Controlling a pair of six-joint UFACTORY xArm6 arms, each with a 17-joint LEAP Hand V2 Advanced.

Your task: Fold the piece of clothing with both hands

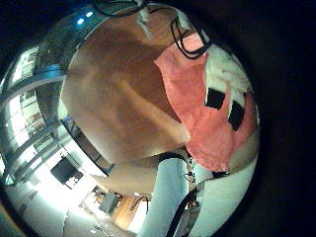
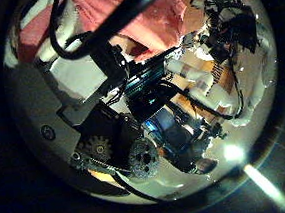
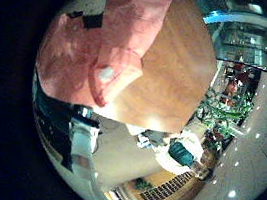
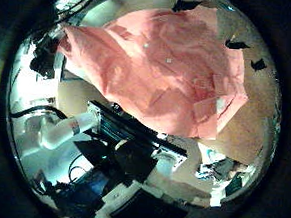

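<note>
- A soft, creased shirt (image 4: 169,66) with a small label lies spread on the smooth wooden worktop (image 3: 168,75).
- Left hand (image 2: 133,107) and right hand: finger state cannot be told.

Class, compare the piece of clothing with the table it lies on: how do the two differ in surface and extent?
The piece of clothing is creased, with one part turned over; the table is flat and smooth. The clothing covers only part of the table, which shows bare beside it. Shared: both lie spread out level.
</note>
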